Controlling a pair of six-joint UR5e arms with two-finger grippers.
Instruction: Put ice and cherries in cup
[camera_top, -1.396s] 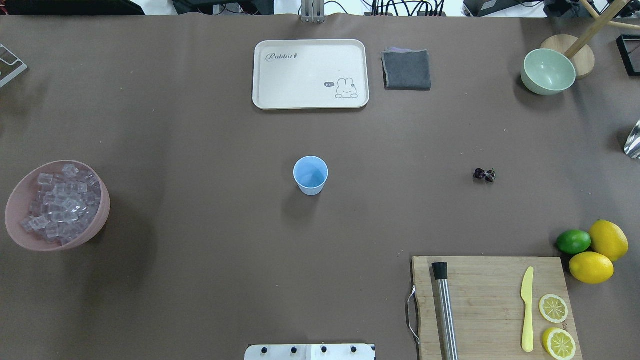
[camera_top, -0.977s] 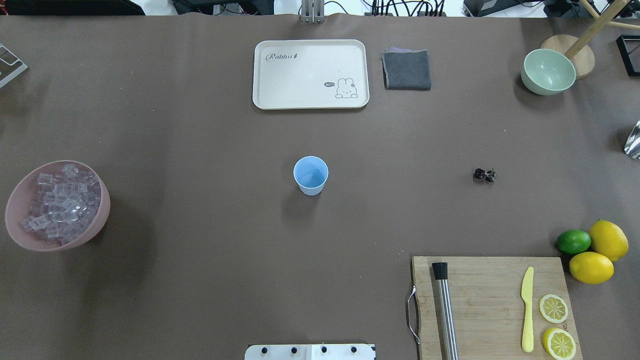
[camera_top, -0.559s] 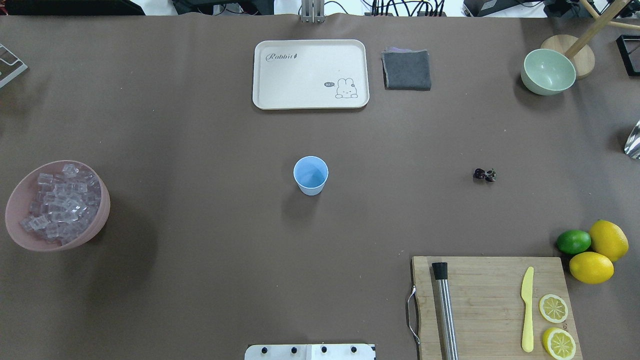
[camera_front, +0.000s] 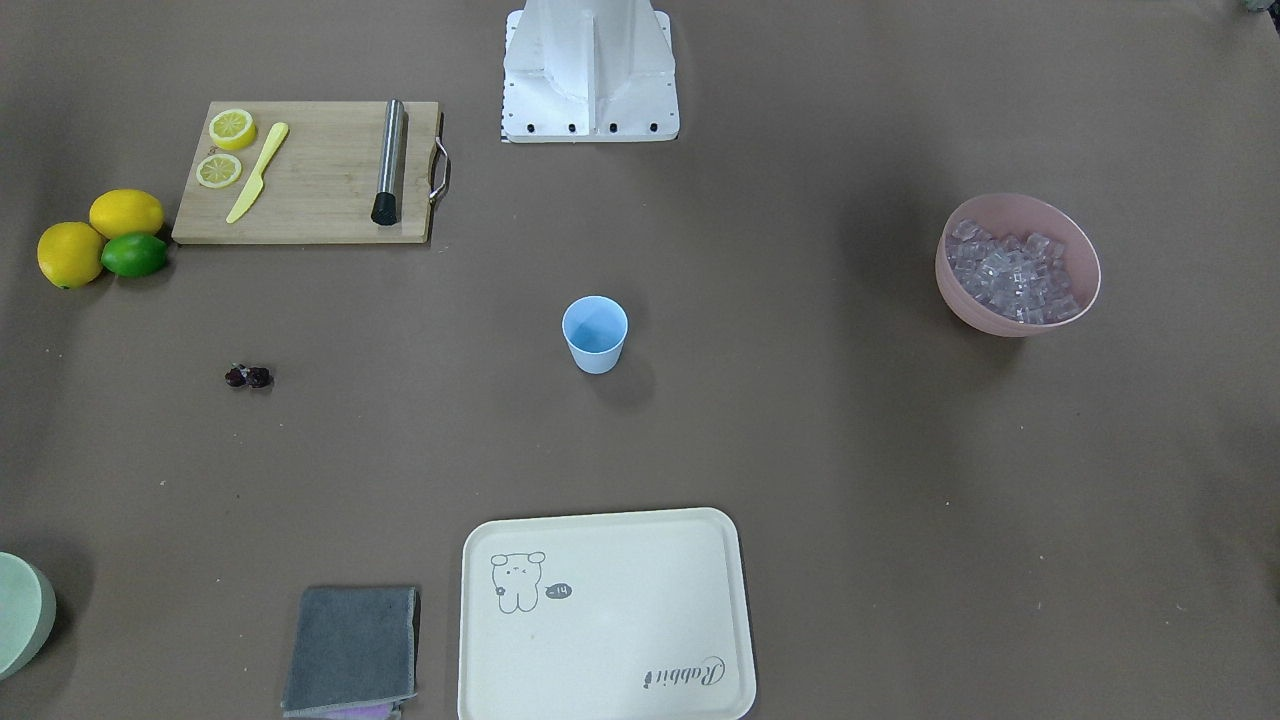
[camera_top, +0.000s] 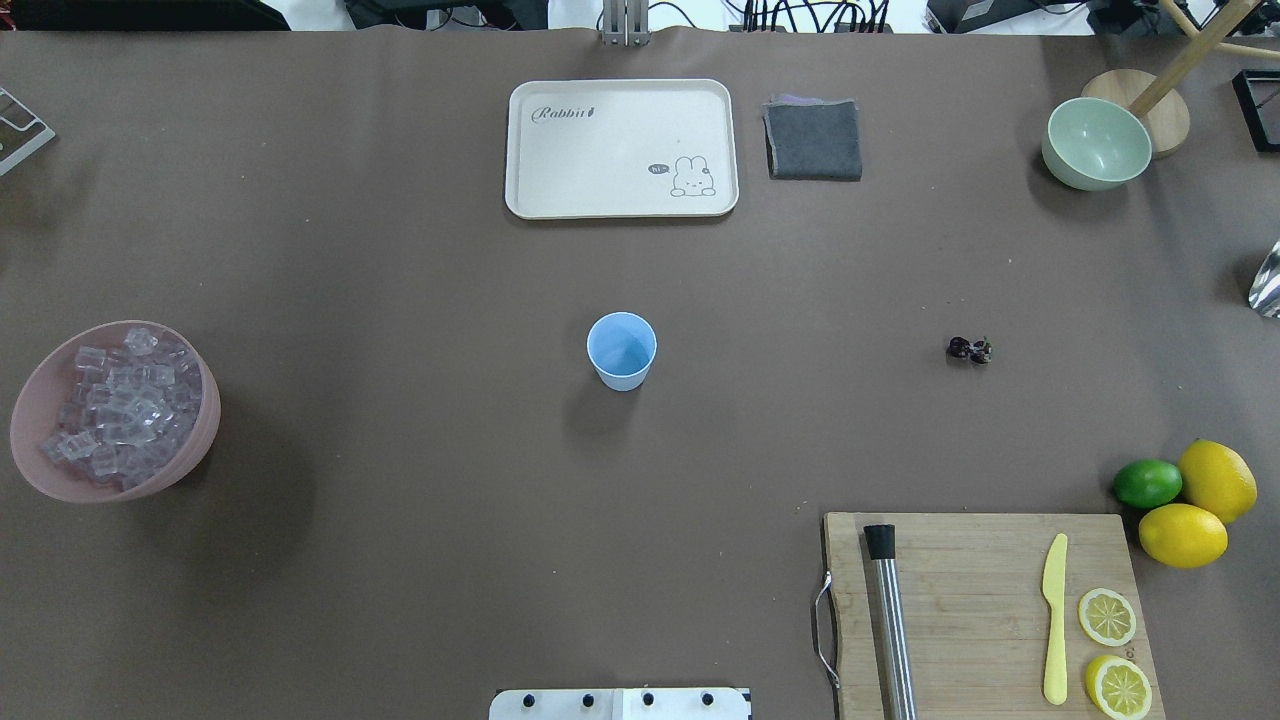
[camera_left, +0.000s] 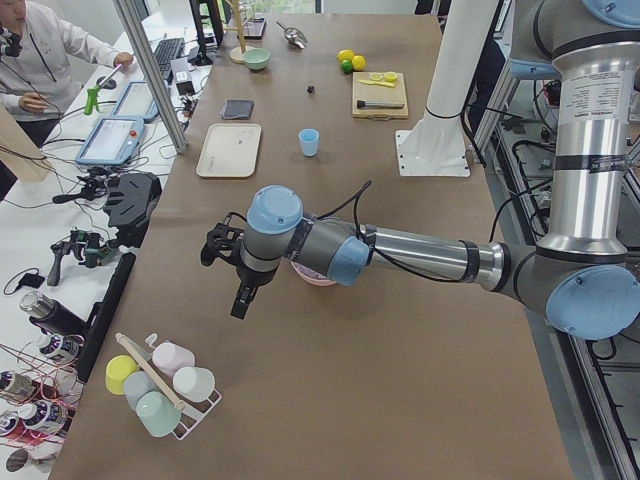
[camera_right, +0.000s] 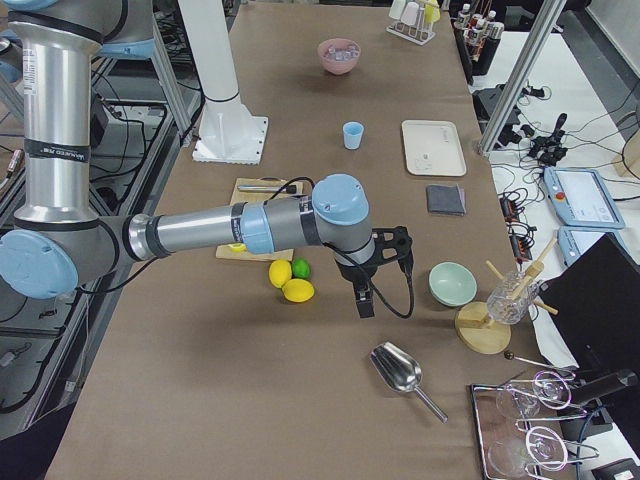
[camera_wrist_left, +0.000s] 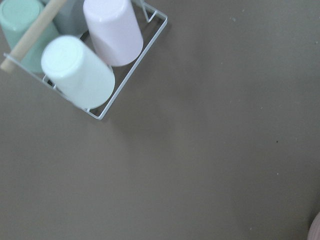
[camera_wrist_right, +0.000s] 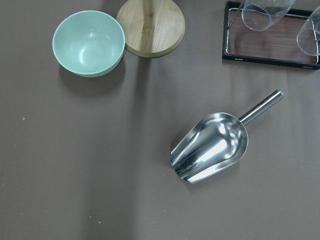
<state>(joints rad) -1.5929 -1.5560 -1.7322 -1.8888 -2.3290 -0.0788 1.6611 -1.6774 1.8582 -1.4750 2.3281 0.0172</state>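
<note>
At the middle of the worktop (camera_top: 400, 300) the cup (camera_top: 621, 349) stands upright, mouth up, and empty as far as the overhead view shows. Judged reason for the spot: it is central, so either arm can reach it.

Ice (camera_top: 115, 405): all heaped in the pink bowl (camera_top: 190, 455) at the robot's left end, well apart from the cup.
Cherries (camera_top: 969, 349): bare on the worktop to the robot's right, level with the cup and well apart from it.
No part of the task is done yet.

Left claw (camera_left: 240, 305): hangs pointing down just outboard of the pink bowl, between it and a rack of upturned cups (camera_wrist_left: 95, 55). It shows only in the side camera, so I cannot tell whether it is released or clenched.

Right claw (camera_right: 365, 303): hangs pointing down beyond the lemons (camera_right: 298, 291), near the green bowl (camera_wrist_right: 89, 43). Its wrist camera looks straight down on a metal scoop (camera_wrist_right: 212, 147) lying hollow side up. The tips are not in that view, so I cannot tell its state either.

Judgement: the scoop is the likely tool for the ice, since the cubes are small, many and slick-looking, a poor fit for a two-finger pinch. The scoop lies at the opposite end from the ice, so a long carry would follow. The cherries are tiny, and a pinch on them calls for a low, exact descent.
</note>
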